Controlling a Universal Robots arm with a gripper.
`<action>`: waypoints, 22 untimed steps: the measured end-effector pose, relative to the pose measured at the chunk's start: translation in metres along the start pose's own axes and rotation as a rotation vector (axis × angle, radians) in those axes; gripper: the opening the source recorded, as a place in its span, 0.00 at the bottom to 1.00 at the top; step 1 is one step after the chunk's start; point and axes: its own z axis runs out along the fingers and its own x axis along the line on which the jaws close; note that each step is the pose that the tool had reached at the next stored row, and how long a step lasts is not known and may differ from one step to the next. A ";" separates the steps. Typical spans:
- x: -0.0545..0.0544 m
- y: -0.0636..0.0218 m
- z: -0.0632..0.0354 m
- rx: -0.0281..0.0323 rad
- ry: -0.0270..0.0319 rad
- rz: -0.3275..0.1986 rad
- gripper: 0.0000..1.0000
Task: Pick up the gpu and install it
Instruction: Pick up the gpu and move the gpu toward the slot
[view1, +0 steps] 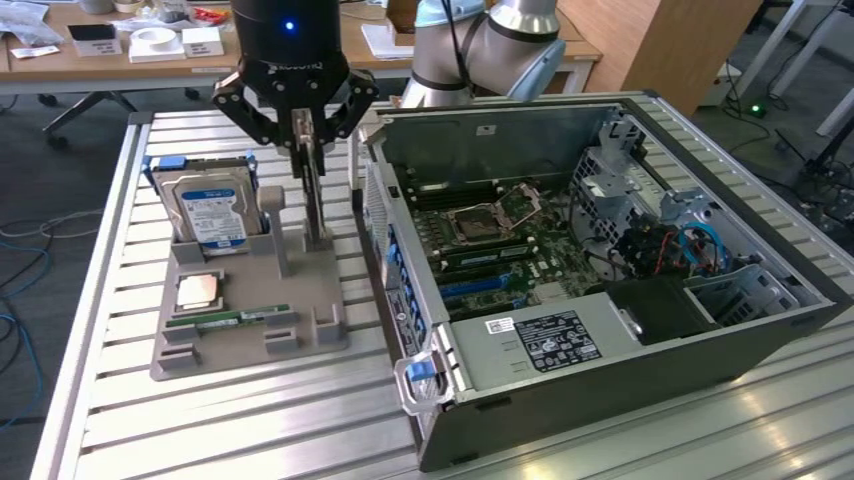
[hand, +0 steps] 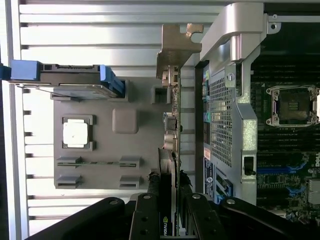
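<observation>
Dark and slim, the gpu (view1: 314, 200) stands on edge in a grey stand (view1: 247, 345), upper left of centre in the exterior view, just beside the open computer case (view1: 601, 400). From the wrist it is a thin black slab ending in a silver bracket (hand: 176, 45). The gripper (view1: 310, 150) is clamped on it, one finger against each face.
</observation>
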 end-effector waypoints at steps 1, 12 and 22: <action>0.000 0.0001 -0.0017 0.0001 0.0001 0.000 0.26; 0.000 0.0003 -0.0079 0.0000 0.0000 0.000 0.26; 0.000 0.0004 -0.0109 -0.0001 0.0000 0.000 0.26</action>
